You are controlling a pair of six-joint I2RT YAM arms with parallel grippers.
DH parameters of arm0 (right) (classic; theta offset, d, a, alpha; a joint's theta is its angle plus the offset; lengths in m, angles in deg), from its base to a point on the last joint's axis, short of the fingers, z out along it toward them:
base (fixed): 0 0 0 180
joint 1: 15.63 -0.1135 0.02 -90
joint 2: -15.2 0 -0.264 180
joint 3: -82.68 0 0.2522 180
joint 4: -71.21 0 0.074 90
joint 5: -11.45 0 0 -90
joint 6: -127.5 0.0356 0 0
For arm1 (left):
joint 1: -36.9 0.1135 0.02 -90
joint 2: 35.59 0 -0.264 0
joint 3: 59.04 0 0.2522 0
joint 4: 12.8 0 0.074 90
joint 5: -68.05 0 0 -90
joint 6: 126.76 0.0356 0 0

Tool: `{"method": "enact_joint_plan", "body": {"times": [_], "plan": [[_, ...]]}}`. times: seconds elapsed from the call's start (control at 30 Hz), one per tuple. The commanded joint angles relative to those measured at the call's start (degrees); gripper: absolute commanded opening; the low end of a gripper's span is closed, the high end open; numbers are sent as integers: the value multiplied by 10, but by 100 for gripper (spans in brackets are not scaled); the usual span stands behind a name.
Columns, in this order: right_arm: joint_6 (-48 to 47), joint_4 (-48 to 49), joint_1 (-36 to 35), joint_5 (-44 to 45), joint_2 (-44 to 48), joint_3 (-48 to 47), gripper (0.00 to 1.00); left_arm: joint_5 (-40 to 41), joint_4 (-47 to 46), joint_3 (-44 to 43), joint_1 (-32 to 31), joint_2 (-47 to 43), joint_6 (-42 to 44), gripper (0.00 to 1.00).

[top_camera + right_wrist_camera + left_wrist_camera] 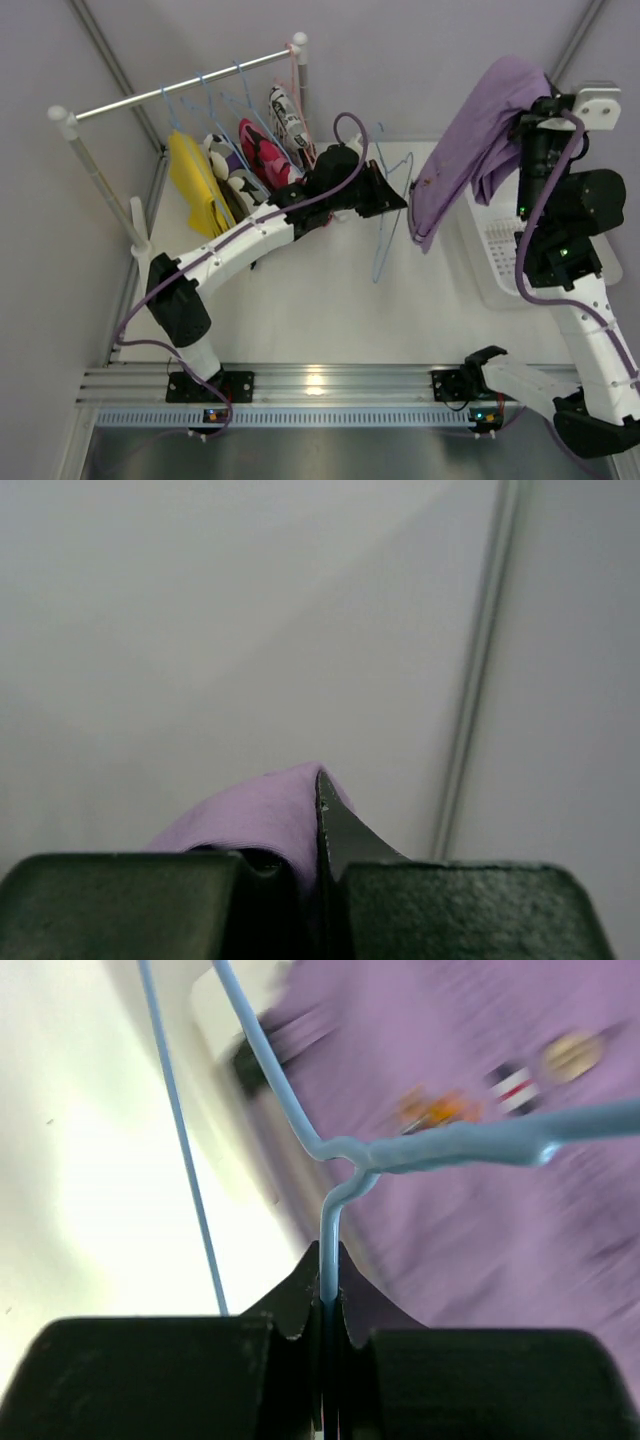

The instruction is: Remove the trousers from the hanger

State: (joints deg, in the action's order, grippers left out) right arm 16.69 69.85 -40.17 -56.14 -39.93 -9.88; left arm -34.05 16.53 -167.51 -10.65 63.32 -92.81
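Note:
My left gripper (392, 197) is shut on the hook of a light blue wire hanger (385, 225), seen close in the left wrist view (330, 1250). The hanger hangs bare just left of the lilac-purple trousers (478, 140). My right gripper (522, 122) is shut on those trousers and holds them high at the right; the cloth drapes down and shows over one of its fingers in the right wrist view (265, 815). Yellow trousers (195, 185), black-and-white print trousers (228, 165) and pink-red print trousers (262, 152) hang on hangers from the rail (180, 88) at the back left.
A white basket (500, 250) stands at the right under the right arm. The rail's posts (100, 180) stand at the left and back centre. Grey walls close the back and sides.

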Motion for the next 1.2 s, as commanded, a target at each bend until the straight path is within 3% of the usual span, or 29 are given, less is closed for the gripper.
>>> {"method": "enact_joint_plan", "body": {"times": [0.0,0.3,0.57,0.87,1.07,1.17], "plan": [[-9,87,82,28,-33,-68,0,23,16,9,-7,-37,32,0],[30,96,279,-17,-76,-94,0,37,38,23,-7,-69,57,0],[20,95,399,-59,-48,-4,0,48,59,21,-6,-90,81,0],[-13,118,412,-79,-35,195,0,43,64,-16,-7,-101,136,0],[31,80,412,-123,-76,281,0,1,34,-20,-7,-129,196,0],[61,26,412,-167,-90,295,29,2,34,-27,-7,-143,231,0]]}}
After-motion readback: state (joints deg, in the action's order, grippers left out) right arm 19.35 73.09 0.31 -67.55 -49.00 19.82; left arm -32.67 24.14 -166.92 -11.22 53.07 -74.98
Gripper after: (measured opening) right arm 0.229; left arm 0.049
